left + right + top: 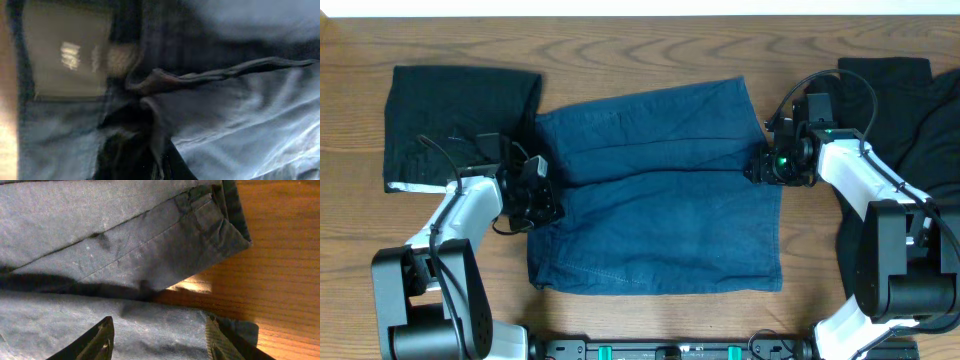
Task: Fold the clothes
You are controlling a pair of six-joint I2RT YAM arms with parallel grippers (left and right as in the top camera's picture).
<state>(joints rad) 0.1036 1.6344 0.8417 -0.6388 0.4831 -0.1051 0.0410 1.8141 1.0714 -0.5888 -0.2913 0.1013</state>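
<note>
found the denim shorts (660, 200) spread flat across the middle of the bench (650, 40), with a crease running left to right between far and near halves. saw the left gripper (535, 195) at the shorts' left edge, jaws together, seemingly pinching denim: a raised ridge of cloth in the blurred left wrist view, the contact itself hard to make out. saw the right gripper (765, 165) at the right edge, fingers apart just over the denim near a hemmed corner, gripping nothing. noted a folded black garment (450, 120) at the far left and another black garment (910, 100) at the right. judged the step as securing both side edges for a fold. would have done best to lower the right jaws around the edge, close on every layer before lifting, then raise both sides evenly, clear of the black pieces.
</note>
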